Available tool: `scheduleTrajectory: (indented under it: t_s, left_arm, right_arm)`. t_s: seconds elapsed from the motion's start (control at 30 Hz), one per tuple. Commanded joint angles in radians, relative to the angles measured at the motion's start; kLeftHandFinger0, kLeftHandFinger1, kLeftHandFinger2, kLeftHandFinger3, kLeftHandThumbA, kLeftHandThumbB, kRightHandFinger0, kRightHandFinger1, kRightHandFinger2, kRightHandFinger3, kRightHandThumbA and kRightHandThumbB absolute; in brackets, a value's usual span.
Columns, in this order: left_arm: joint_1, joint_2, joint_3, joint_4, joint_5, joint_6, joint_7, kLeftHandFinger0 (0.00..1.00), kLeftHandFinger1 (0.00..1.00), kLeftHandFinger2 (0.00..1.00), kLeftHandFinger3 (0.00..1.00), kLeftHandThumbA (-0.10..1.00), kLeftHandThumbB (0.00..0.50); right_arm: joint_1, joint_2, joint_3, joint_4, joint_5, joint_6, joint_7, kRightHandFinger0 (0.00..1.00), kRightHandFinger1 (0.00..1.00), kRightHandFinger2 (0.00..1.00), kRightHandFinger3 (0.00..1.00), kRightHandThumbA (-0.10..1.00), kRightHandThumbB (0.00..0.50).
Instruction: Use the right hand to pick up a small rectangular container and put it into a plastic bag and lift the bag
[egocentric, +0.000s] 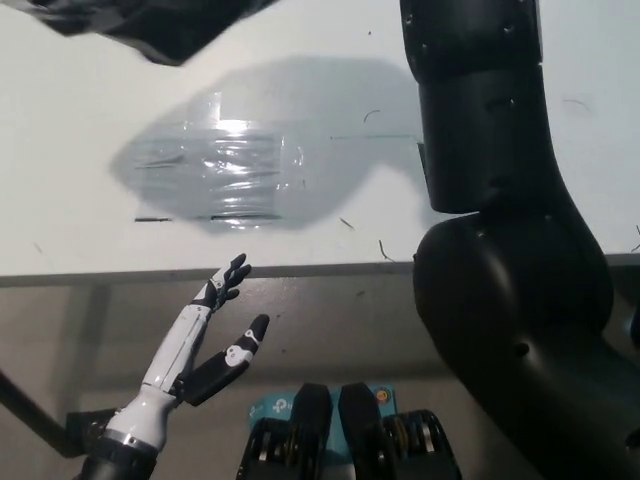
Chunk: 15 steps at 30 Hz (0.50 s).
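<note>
Right arm (500, 250) sweeps over the worktop (80, 120); right hand (150, 25) blurred at 11 o'clock, grip can't tell. Plastic bag (225, 165) lies flat at centre, ready for loading. Container not visible. Left hand (205, 340) idles open at 7 o'clock, below the edge.

**White table with a clear bag lying flat on it**

You are looking down on a white table (90, 120) whose near edge runs straight across the head view, just below the middle. Lying flat on its top, left of centre, you have a clear plastic bag (225, 165); it is crinkled and catches a bright glare near its upper middle. A dark shadow spreads over the bag and the surface around it. You can see a thin dark line on the tabletop along the bag's near edge, and a few small dark marks scattered to its right, toward the table edge. Beneath the edge you see grey floor (330, 320).
</note>
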Motion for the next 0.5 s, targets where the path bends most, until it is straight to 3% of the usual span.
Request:
scheduleTrajectory:
  t_s: [0.0,0.13,0.2,0.4,0.47]
  left_arm:
    - [-0.019,0.016,-0.004,-0.034,0.021,-0.006,-0.015,1.00,1.00,1.00,1.00,0.59,0.204]
    - [-0.021,0.015,-0.005,-0.032,0.027,-0.006,-0.011,1.00,1.00,1.00,1.00,0.59,0.201]
    - [-0.018,0.013,-0.003,-0.029,0.021,-0.011,-0.010,1.00,1.00,1.00,1.00,0.53,0.189]
    - [-0.017,0.010,-0.002,-0.031,0.016,-0.016,-0.011,1.00,1.00,1.00,1.00,0.47,0.179]
    - [-0.014,0.011,-0.001,-0.033,0.013,-0.015,-0.013,1.00,1.00,1.00,1.00,0.47,0.178]
  right_arm:
    - [-0.072,-0.015,0.000,0.039,0.016,-0.004,0.030,0.00,0.34,0.67,0.90,0.35,0.000]
    - [-0.067,-0.022,-0.009,0.080,0.016,-0.010,0.044,0.00,0.34,0.70,0.92,0.33,0.000]
    - [-0.049,-0.015,-0.008,0.091,0.008,-0.019,0.041,0.00,0.34,0.71,0.97,0.30,0.000]
    - [0.016,-0.017,0.013,0.210,-0.050,-0.082,0.068,0.00,0.29,0.66,0.88,0.28,0.000]
    - [0.031,-0.023,0.013,0.274,-0.061,-0.109,0.084,0.00,0.27,0.65,0.93,0.27,0.000]
